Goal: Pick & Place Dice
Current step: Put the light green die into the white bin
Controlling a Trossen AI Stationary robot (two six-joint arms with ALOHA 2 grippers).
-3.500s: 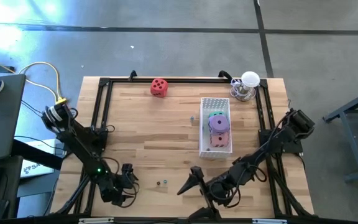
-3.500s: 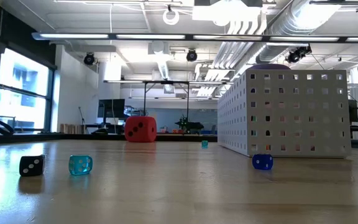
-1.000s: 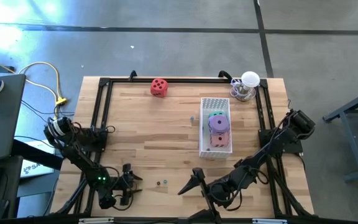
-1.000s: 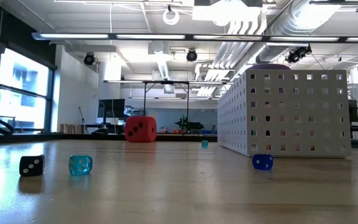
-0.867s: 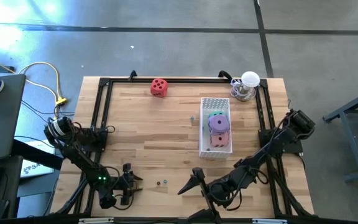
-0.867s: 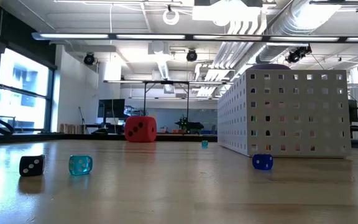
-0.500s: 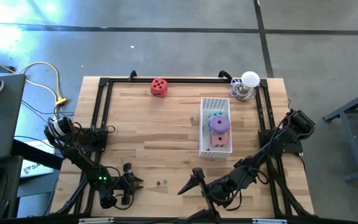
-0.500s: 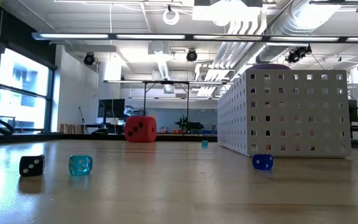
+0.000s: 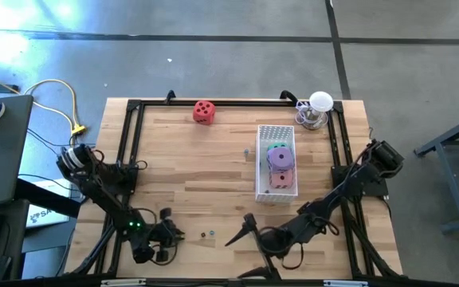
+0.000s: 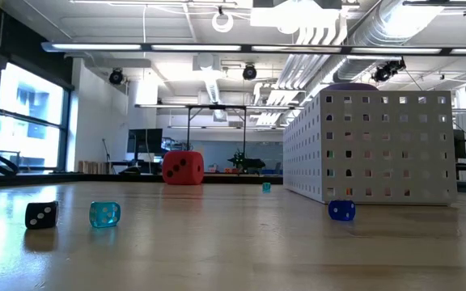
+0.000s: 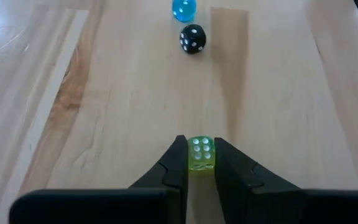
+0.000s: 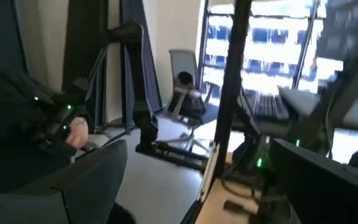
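Small yellow-green die [image 11: 201, 154] is pinched by left gripper [image 11: 199, 163], lower left of high view; red die [image 9: 204, 112] lies far off, upper centre. Right gripper [image 9: 245, 229] spread.

Table-level shot: big red die [image 10: 183, 168] sits far back around 11 o'clock. Up front, a small black die [image 10: 41, 214] just beside a clear teal one [image 10: 104, 214]. Small blue die [image 10: 341, 210] near the white perforated box [image 10: 370, 145] at 2 o'clock.
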